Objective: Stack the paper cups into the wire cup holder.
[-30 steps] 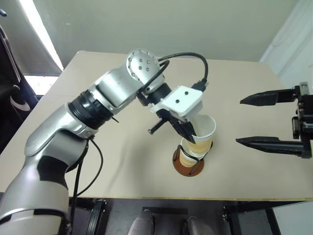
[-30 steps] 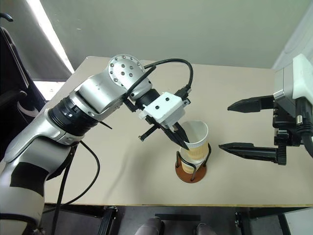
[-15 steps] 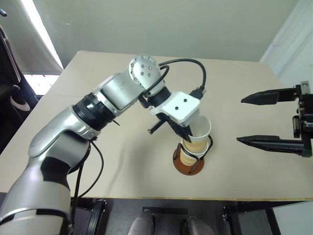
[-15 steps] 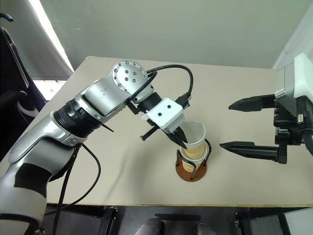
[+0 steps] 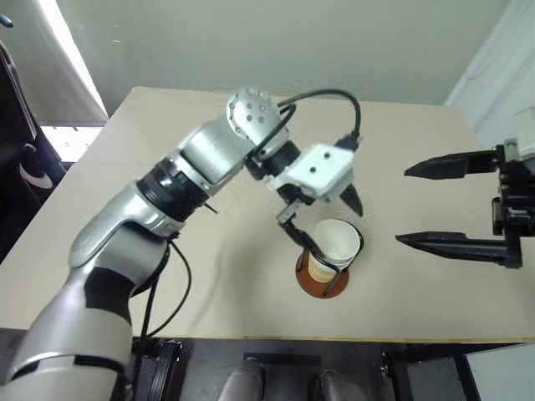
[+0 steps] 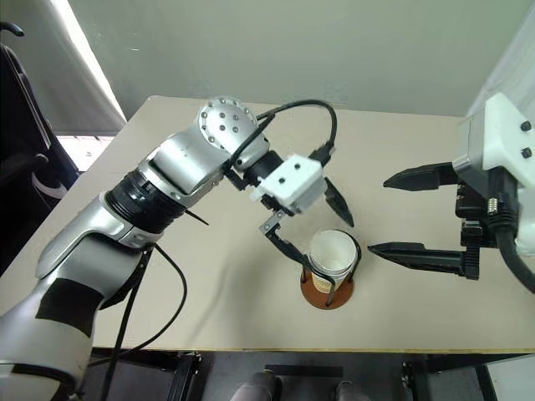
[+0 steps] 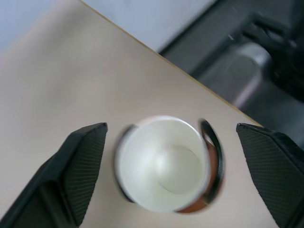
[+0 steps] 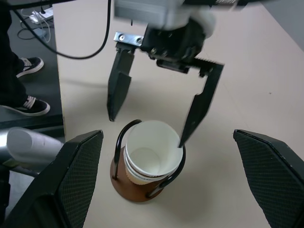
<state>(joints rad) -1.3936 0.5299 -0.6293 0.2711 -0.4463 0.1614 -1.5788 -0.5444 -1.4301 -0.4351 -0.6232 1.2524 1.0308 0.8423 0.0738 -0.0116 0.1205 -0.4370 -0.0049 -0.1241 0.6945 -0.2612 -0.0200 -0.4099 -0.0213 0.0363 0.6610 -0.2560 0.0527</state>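
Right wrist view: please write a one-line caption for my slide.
Open left gripper above the paper cups nested in the wire cup holder on the table.

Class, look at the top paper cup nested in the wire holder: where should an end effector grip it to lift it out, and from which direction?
Grip the top paper cup by its rolled rim, from above. Its walls sit inside the other cups and the wire cup holder loops, while the open mouth faces upward.

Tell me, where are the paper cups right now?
The paper cups sit nested in the wire cup holder near the table's front edge, below the open left hand.
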